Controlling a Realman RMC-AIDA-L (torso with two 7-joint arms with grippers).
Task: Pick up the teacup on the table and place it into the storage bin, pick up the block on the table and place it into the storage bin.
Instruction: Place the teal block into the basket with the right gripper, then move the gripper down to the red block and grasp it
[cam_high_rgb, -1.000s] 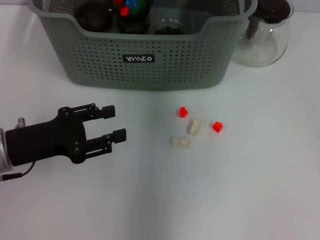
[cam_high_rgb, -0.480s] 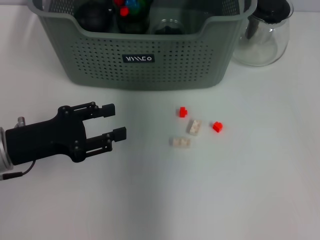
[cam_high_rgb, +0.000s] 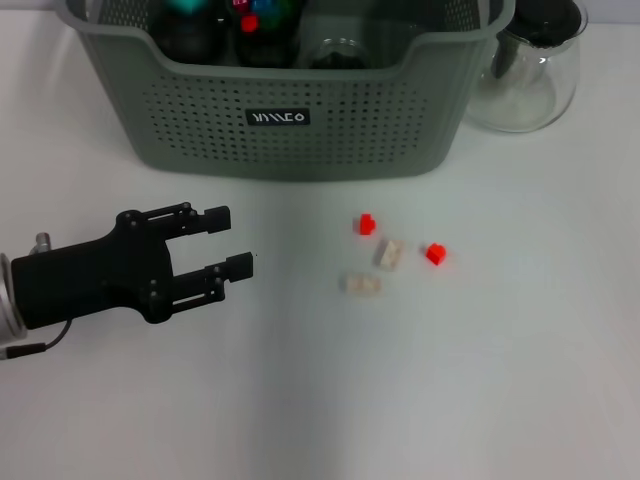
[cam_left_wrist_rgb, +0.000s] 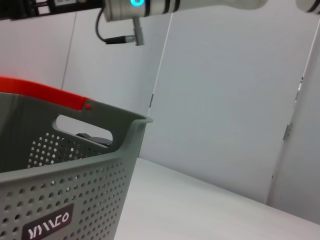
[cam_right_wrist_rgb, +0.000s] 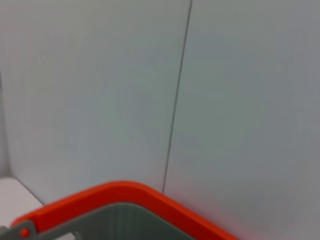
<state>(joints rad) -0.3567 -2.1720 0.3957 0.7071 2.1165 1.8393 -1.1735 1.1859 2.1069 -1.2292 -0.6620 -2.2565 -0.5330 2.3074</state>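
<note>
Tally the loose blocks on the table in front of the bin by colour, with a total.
Red blocks: 2
Beige blocks: 2
Total: 4 blocks on the table, none yet in the storage bin from this group.

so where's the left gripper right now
In the head view the left gripper hovers open over the table's left side, below the storage bin and left of the small blocks.
</note>
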